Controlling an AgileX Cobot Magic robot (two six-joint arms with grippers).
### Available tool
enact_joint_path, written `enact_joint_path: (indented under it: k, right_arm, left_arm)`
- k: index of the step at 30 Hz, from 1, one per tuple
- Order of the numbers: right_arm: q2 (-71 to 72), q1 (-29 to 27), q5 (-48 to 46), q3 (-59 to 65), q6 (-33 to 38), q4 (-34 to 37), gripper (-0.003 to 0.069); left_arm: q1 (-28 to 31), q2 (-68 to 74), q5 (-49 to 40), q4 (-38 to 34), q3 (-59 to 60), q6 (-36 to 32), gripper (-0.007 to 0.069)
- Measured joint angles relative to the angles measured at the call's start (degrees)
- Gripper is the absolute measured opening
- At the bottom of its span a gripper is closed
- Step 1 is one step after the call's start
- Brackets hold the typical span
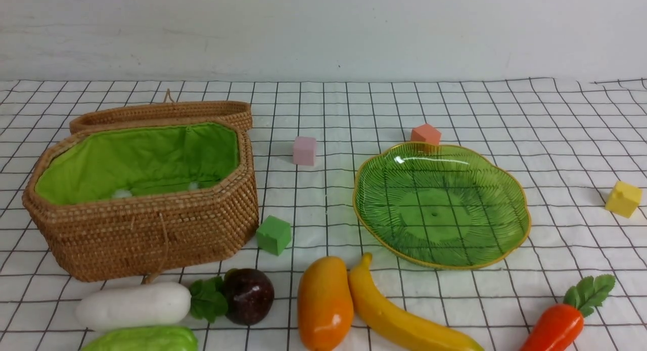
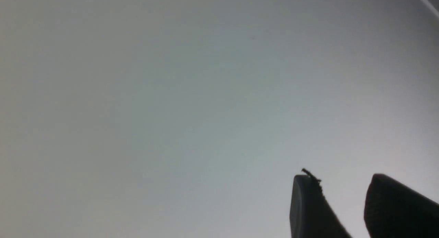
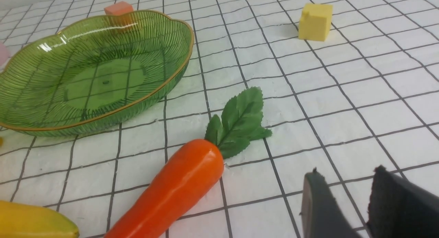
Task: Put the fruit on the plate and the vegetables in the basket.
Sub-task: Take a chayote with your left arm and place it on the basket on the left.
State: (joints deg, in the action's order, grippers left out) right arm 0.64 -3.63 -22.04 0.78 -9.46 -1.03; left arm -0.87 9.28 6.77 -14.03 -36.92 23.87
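Checked white cloth (image 1: 556,138) lies under everything. Just in front of the green plate (image 1: 440,209) lie the mango (image 1: 323,305) and banana (image 1: 404,320). Off the plate's front left are the dark round fruit (image 1: 248,295), white radish (image 1: 134,305) and lumpy green vegetable (image 1: 144,340). The carrot (image 1: 556,325) lies off its front right. Well left of the plate stands the basket (image 1: 151,234), its lid (image 1: 162,111) back. The left gripper (image 2: 341,183) and right gripper (image 3: 346,176) each have their fingers slightly parted, holding nothing.

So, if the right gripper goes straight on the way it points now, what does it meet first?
Probably the bare cloth; the right gripper points past the carrot, toward the yellow cube. Depth is unclear.
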Motion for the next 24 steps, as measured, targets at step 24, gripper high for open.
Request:
enact_joint_path:
  k: [24]
  right_arm:
    - [0.0, 0.0, 0.0, 0.0, 0.0, 0.0, 0.0239]
  left_arm:
    - [-4.3, 49.7, -73.1, 3.4, -15.5, -40.2, 0.026]
